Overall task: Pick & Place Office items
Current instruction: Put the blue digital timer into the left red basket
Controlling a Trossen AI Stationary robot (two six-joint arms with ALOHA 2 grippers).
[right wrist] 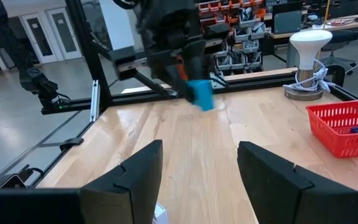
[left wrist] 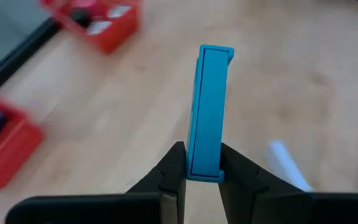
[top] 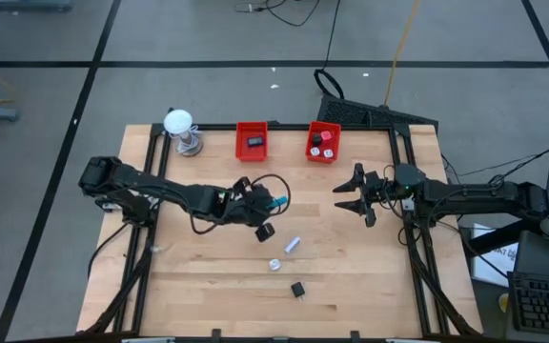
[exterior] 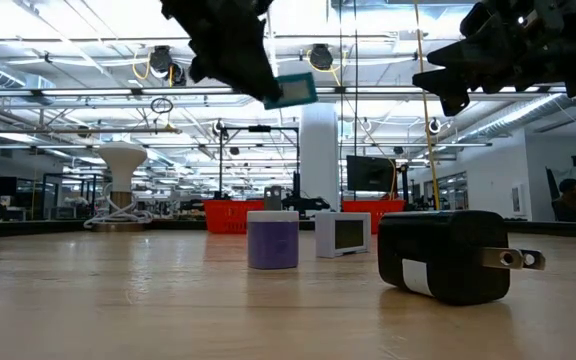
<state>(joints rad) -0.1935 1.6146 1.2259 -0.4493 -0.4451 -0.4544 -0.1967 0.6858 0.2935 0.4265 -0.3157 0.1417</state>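
My left gripper (left wrist: 202, 163) pinches only the cyan piece's (left wrist: 209, 112) bottom edge above mid-table, so a swing toward the bins (top: 252, 140) could twist it free; my right gripper (top: 355, 193) waits open.

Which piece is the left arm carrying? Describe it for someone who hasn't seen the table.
Start at the two red bins on the far edge of the table. Nearer, left of centre, the left gripper holds a flat cyan piece above the wood, the only item off the table.
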